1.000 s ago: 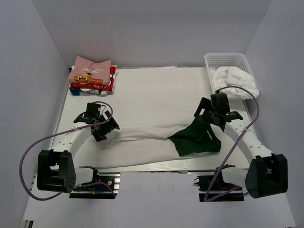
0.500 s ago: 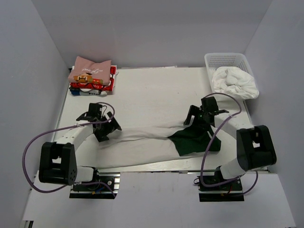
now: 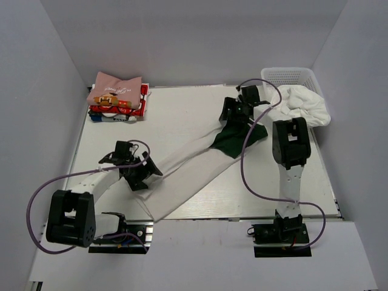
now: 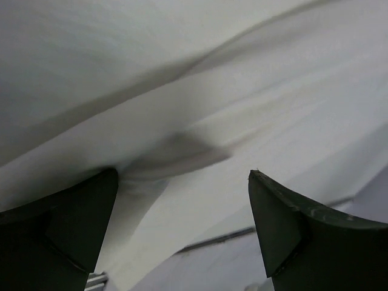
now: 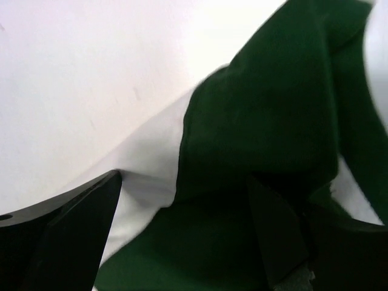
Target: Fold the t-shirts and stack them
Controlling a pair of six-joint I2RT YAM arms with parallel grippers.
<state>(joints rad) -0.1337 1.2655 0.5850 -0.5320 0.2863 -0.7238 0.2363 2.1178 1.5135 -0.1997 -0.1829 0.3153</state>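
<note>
Diagonally, off-white shirt (image 3: 188, 173) runs near-left to far-right, green sleeve (image 3: 233, 140) farthest, left tool (image 3: 139, 176) spread, right tool (image 3: 236, 118) spread

print on the pink shirt (image 3: 116, 86): illegible.

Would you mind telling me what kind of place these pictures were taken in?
Likely a robot lab test cell: plain white walls box in a table, with a laundry basket and a stack of folded shirts.

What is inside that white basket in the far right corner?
A crumpled white cloth fills the near end of the basket and spills over its rim. Whatever lies beneath the cloth is covered.
</note>
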